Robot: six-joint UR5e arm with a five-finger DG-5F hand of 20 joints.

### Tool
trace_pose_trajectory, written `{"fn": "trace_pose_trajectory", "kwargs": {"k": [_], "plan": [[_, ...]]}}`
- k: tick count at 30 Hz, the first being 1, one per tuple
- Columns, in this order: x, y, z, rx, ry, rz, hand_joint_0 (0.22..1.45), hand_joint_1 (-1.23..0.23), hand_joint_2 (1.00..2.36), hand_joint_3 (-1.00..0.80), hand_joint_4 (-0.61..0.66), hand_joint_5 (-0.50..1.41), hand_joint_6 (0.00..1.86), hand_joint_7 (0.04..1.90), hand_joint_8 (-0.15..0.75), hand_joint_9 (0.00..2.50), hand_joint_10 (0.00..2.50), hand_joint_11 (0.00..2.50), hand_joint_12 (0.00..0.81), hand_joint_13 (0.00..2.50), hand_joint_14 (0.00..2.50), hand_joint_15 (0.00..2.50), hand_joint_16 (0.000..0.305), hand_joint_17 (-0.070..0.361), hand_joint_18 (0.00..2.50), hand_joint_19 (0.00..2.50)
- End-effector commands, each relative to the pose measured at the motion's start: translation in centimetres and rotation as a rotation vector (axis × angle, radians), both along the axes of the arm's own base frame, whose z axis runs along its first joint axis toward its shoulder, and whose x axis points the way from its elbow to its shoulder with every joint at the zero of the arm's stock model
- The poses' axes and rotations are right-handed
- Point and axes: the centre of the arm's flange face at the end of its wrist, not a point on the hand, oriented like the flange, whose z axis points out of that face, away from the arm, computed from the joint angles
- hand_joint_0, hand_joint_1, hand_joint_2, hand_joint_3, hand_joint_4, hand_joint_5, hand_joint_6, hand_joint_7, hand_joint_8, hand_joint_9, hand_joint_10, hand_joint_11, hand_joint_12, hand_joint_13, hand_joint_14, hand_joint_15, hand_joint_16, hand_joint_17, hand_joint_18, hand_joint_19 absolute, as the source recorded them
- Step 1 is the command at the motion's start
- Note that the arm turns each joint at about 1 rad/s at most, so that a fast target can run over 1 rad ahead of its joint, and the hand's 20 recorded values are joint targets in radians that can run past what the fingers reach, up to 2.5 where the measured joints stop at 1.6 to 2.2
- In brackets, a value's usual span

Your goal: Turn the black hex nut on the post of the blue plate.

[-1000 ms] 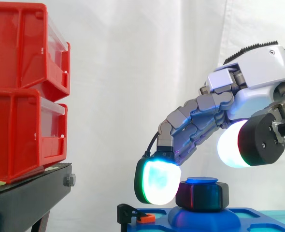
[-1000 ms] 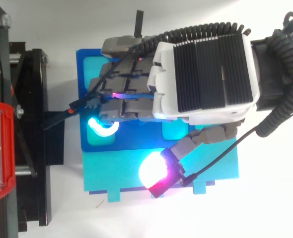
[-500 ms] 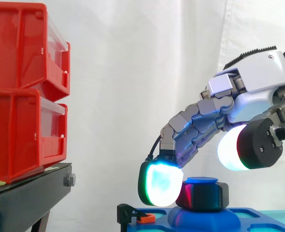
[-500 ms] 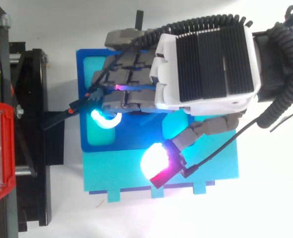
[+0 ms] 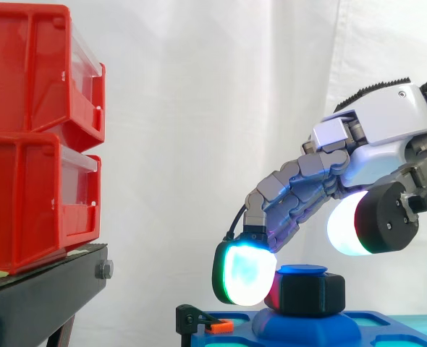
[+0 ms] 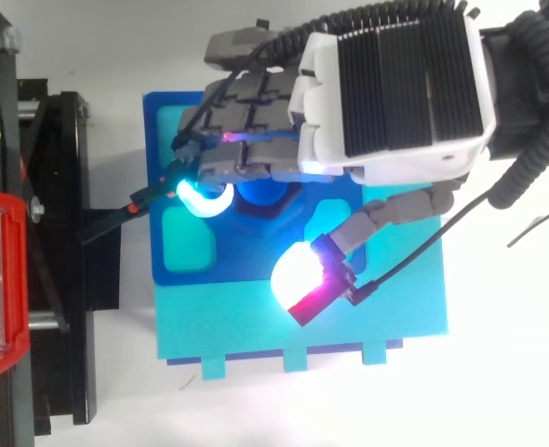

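Count, task parts: one black hex nut (image 5: 309, 293), one blue post (image 5: 301, 270), one blue plate (image 6: 155, 121).
Count, surroundings: two red bins (image 5: 32, 79), stacked, on one black stand (image 5: 40, 296); one black clamp (image 5: 195, 319) with an orange tab at the plate's edge.
Nut location: threaded on the post, sitting on the plate's raised boss; the post's top stands just proud of it.
Hand pose: hand (image 5: 387, 126) enters from the right, back uppermost, with the fingers sloping down and left over the nut.
Fingers: extended, only gently bent, not closed round anything; one glowing cyan fingertip (image 5: 244, 273) sits against the nut's left side.
Thumb: white-glowing pad (image 5: 344, 225) held above the nut, apart from it.
Materials and shapes: nut is matte and six-sided; plate is smooth plastic with a rounded pocket (image 6: 189, 244); it lies on a cyan base (image 6: 386, 317); backdrop is a white curtain (image 5: 199, 108).
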Motion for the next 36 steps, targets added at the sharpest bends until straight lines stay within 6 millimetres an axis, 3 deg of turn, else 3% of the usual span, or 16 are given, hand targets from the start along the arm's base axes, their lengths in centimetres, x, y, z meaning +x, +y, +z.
{"fn": "trace_pose_trajectory", "kwargs": {"k": [1, 36], "plan": [[-0.1, -0.4, 0.0, -0.003, -0.001, 0.001, 0.48, -0.41, 1.00, -0.50, 0.24, -0.18, 0.50, 0.80, 0.269, 0.43, 0.00, 0.00, 0.386, 0.47, 0.00, 0.11, 0.059, 0.132, 0.24, 0.20], [-1.1, -4.4, 0.1, -0.001, -0.006, 0.020, 0.48, -0.41, 1.00, -0.50, 0.24, -0.18, 0.50, 0.80, 0.270, 0.43, 0.00, 0.00, 0.386, 0.47, 0.00, 0.11, 0.058, 0.131, 0.24, 0.21]]}}
